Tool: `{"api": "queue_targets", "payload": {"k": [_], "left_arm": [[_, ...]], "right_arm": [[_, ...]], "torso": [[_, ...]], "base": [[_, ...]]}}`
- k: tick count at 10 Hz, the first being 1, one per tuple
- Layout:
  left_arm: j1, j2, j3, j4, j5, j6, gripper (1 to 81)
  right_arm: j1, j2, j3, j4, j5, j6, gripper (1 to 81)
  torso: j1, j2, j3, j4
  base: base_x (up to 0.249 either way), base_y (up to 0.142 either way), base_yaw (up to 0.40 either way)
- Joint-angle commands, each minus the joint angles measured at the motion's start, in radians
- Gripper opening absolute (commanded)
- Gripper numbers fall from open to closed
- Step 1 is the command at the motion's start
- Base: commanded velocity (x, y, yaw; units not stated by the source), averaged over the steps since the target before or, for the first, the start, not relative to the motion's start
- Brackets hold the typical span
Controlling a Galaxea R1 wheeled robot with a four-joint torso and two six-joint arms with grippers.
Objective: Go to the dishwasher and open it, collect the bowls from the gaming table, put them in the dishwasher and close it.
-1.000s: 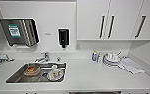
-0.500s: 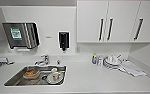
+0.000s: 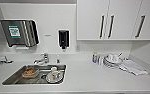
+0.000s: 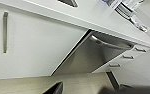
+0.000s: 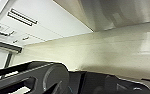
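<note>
White kitchen counter (image 3: 96,77), steel sink (image 3: 34,75), dishwasher (image 4: 91,57) ajar below.

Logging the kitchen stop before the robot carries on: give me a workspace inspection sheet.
Surface: white countertop with a steel sink.
Job's things: dishwasher, steel front tilted partly open under the counter.
Clutter: dishes in the sink; stacked plates, folded cloth, small bottle.
Grippers: dark fingertip visible on the left one; fingers of the right one not discernible.
Cables: nothing seen.
Surroundings: paper towel dispenser, soap dispenser, wall cabinets, tap.
</note>
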Motion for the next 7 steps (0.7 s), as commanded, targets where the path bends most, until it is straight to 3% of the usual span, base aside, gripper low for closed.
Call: {"api": "queue_targets", "payload": {"k": [1,2,3,4,7], "left_arm": [[-0.12,-0.063,0.014,0.07,0.007,-0.003,81.1],[-0.154,-0.063,0.018,0.1,0.018,-0.005,81.1],[-0.175,-0.076,0.033,0.163,0.028,-0.005,81.1],[-0.189,-0.084,0.046,0.194,0.061,-0.005,81.1],[-0.208,-0.087,0.056,0.202,0.081,-0.009,81.1]], "right_arm": [[0.086,-0.051,0.031,0.006,-0.039,0.002,81.1],[0.087,-0.049,0.028,0.004,-0.039,0.002,81.1],[0.086,-0.049,0.028,0.004,-0.039,0.002,81.1],[0.086,-0.049,0.026,0.003,-0.039,0.002,81.1],[0.095,-0.046,0.03,0.004,-0.039,0.002,81.1]], "torso": [[0.062,-0.095,-0.09,0.0],[0.084,-0.131,-0.12,0.0],[0.106,-0.165,-0.062,0.0],[0.127,-0.197,-0.082,0.0],[0.187,-0.292,-0.097,0.0]], "base": [[0.0,0.0,0.0],[0.0,0.0,0.0],[0.0,0.0,0.0],[0.0,0.0,0.0],[0.0,0.0,0.0]]}}
